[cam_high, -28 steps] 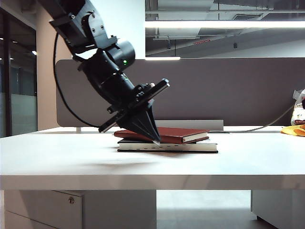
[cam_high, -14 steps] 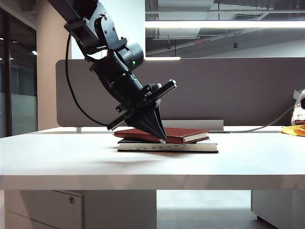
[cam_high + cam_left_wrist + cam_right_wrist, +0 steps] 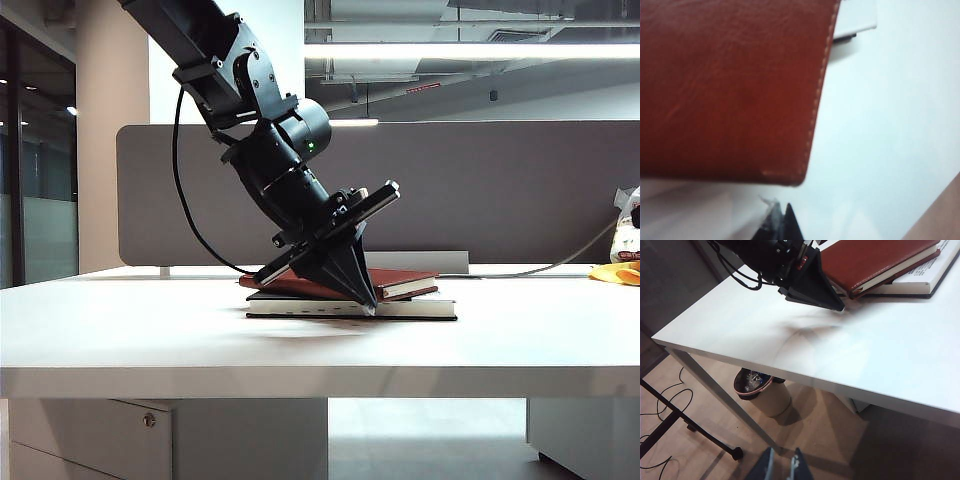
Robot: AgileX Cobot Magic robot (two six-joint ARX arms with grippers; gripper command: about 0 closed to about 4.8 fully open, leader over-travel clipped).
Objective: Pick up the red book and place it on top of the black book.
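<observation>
My left gripper (image 3: 368,303) slanted steeply down, jaws closed on nothing, tip by the red book (image 3: 400,281), which lay atop the black book (image 3: 410,309) mid-table (image 3: 150,340). My right gripper (image 3: 781,466), slightly parted and empty, hung beyond the table's front edge above a wooden floor (image 3: 700,405).

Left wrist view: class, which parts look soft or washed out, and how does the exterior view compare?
Left wrist view: the red book is soft-focused, the table washed out, the shut left gripper blurred. Exterior view: sharp, with a bright ceiling light.
</observation>
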